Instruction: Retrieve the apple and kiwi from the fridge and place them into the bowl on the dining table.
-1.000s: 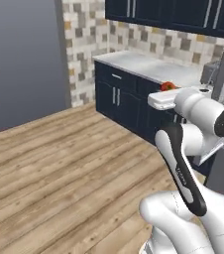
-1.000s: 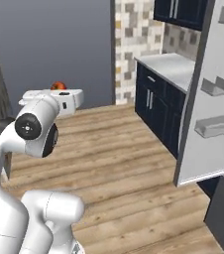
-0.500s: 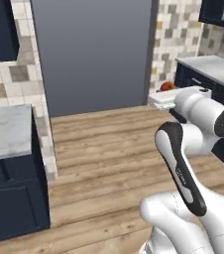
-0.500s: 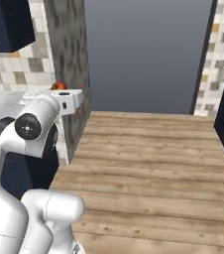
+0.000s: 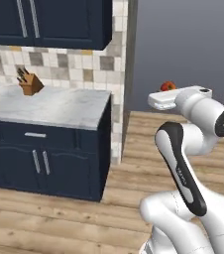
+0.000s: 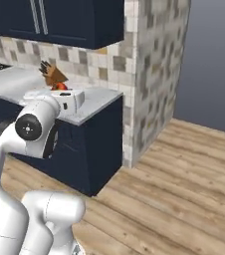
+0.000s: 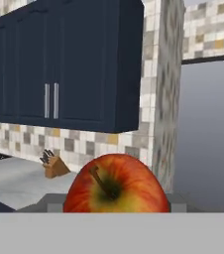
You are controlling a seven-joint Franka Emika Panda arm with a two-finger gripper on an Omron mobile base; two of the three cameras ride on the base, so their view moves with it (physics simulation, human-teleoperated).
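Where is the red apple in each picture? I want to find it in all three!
Left base view: the apple peeks out right of middle, just above the white hand.
Right base view: the apple is a small red bit at upper left, above the white hand.
Hand view: the apple is big at bottom centre, stem facing the camera.
Shared landmark: the wooden knife block on the grey counter.
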